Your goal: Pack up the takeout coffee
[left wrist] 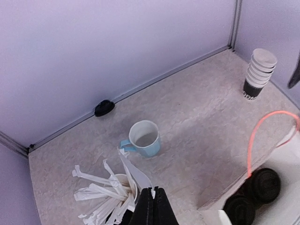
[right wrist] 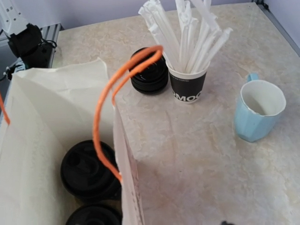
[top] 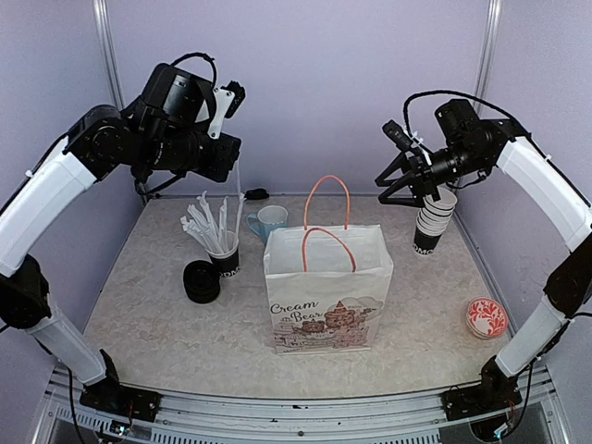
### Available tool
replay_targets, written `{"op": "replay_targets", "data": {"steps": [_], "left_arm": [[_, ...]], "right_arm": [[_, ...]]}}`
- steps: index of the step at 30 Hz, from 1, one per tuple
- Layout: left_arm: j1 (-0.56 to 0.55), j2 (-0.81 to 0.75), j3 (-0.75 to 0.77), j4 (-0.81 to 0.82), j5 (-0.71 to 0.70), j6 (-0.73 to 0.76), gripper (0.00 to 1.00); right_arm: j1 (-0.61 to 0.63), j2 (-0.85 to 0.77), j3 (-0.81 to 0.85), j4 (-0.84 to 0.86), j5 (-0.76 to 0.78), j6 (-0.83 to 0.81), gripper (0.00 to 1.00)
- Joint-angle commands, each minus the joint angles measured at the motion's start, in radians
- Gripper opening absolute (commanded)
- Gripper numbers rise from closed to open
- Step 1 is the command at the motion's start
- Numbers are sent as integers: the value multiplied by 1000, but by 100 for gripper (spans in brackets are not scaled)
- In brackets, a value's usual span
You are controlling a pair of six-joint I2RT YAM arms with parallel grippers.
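White bag (top: pixel 328 296) reads "Cream Bear" (cup (right wrist: pixel 187 86) perhaps "DMOC").

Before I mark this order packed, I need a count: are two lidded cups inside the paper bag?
Yes, the right wrist view shows one lidded cup and a second lidded cup inside the paper bag.

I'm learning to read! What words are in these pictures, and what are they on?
"Cream Bear": on the white paper bag; the small print under it is too blurred.
"OMOC": partly visible letters on the black cup of white sticks.
Stack of cups: letters at the base too small to read.
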Motion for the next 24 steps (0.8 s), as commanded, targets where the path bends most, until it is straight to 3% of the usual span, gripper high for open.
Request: {"op": "replay_targets", "data": {"steps": [1, 5, 10, 14, 24], "left_arm": [[-123, -45, 145, -82, -66, -34, 0], [-215, -74, 215, -75, -77, -40, 0], [-274, -135, 210, -7, 60, -35, 0], [-338, -182, 193, 48, 83, -38, 0], [-345, -230, 41, 168, 335, -34, 0]], "right_arm": [[-10, 25, 48, -25, 20, -1, 63], [-17, 40, 52, -28, 38, -2, 63], [-33, 45, 31, -13, 39, 11, 63], [-53, 43, 13, 2, 49, 20, 63], [-104, 18, -71, 43, 53, 28, 63]]}}
